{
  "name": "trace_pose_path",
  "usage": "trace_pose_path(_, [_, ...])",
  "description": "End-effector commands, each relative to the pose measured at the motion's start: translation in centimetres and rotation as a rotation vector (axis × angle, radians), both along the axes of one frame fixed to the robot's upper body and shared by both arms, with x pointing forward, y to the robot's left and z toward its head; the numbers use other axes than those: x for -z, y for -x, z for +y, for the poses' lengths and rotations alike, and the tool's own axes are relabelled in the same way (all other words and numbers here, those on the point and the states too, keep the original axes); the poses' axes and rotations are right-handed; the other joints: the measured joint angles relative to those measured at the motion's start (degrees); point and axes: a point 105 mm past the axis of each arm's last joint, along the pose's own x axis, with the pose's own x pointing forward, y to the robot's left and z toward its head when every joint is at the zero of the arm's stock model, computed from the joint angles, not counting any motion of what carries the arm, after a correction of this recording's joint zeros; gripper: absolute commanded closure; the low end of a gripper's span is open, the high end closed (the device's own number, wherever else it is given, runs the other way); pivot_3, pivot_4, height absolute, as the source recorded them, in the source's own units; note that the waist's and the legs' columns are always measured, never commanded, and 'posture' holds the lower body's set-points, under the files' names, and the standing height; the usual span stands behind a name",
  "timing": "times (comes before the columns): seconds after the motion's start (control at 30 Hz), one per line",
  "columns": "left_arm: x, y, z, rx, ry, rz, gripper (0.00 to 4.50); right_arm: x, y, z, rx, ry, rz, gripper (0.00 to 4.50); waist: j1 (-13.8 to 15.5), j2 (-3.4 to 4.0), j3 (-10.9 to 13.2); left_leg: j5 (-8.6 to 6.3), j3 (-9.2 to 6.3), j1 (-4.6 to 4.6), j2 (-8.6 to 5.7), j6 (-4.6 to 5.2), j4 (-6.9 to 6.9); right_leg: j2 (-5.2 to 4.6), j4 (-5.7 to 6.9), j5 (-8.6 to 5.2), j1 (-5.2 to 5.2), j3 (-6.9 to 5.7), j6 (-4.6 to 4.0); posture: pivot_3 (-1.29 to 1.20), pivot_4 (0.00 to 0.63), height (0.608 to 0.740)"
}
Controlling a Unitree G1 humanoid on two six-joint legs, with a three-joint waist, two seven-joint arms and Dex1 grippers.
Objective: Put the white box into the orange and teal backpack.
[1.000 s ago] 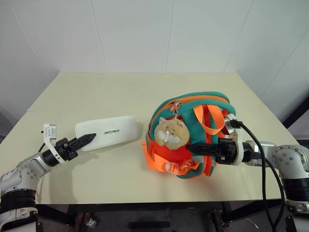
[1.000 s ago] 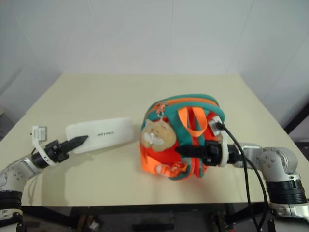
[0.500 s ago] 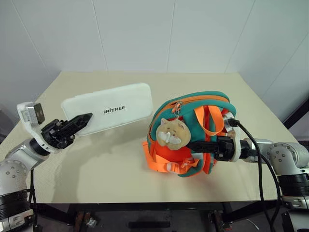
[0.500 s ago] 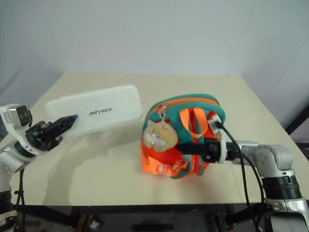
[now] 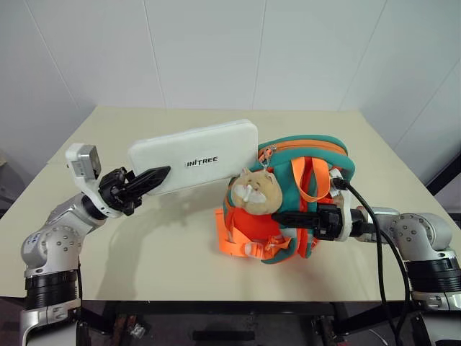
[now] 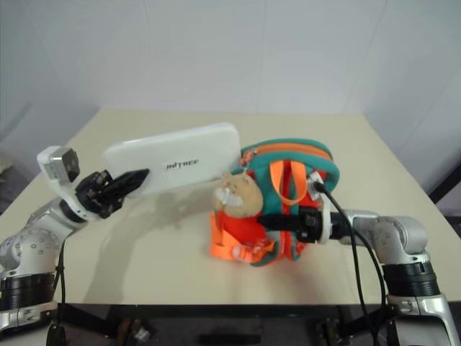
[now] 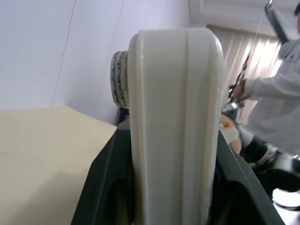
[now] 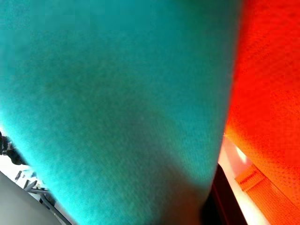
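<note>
Lifted clear off the desk (image 5: 180,245) now: white box (image 5: 194,155) pinched in left jaws (image 5: 148,179), far end beside orange and teal backpack (image 5: 302,191). Right jaws (image 5: 288,217) clamped on its teal fabric. Insertion next, probably.

A beige tabletop (image 5: 180,245) stands against white panelled walls (image 5: 202,50) under even light. Beyond it the left wrist view shows pale curtains (image 7: 248,61), perhaps over a window, and a person's white sleeve (image 7: 276,89).

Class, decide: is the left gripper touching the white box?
Touching. In the left wrist view the left gripper's black fingers press both faces of the white box; the left eye view shows the box lifted off the table.
</note>
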Motion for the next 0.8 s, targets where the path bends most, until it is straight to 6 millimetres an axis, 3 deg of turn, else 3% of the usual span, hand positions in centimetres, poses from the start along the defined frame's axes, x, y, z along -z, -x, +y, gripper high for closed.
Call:
trace_pose_path(0.03, [0.5,0.1,-0.2,0.006,-0.111,-0.027,3.19,-0.6,0.5,-0.1,-0.007,-0.011,-0.033,4.45,0.3,0.0,0.0,0.0,0.0,0.0,0.0,0.0,0.0,0.0,0.0,0.0,0.0,0.0,0.0,0.0,0.15,0.74])
trace_pose_path(0.23, [1.8,-0.1,0.2,0.015,-0.302,-0.055,3.19,-0.5,0.4,0.0,0.001,-0.023,-0.036,4.45,0.4,0.0,0.0,-0.03,0.0,0.0,0.0,0.0,-0.02,0.0,-0.02,-0.01,-0.01,0.0,-0.02,0.0,0.15,0.74])
trace_pose_path(0.33, [1.8,-0.6,-0.6,0.032,-0.339,-0.075,3.19,-0.4,0.4,0.2,-0.001,-0.03,-0.035,4.45,0.4,0.0,0.0,-0.04,0.0,0.0,0.0,0.02,-0.02,-0.01,-0.03,-0.02,-0.01,0.0,-0.03,0.0,0.15,0.74])
trace_pose_path(0.67, [-0.3,-2.5,-7.6,0.151,-0.324,-0.128,3.19,-0.2,0.2,1.0,-0.015,-0.051,-0.035,4.45,0.5,0.01,0.0,-0.06,-0.01,-0.07,0.0,0.06,0.07,0.03,0.0,0.01,-0.01,0.0,0.03,0.0,0.15,0.74])
trace_pose_path(0.8, [-0.2,-4.0,-10.9,0.121,-0.429,-0.124,3.19,0.0,0.2,1.3,-0.019,-0.061,-0.037,4.45,0.4,0.01,0.0,-0.06,0.0,-0.07,0.0,0.06,0.08,0.05,0.01,0.02,-0.02,0.02,0.07,0.0,0.15,0.74])
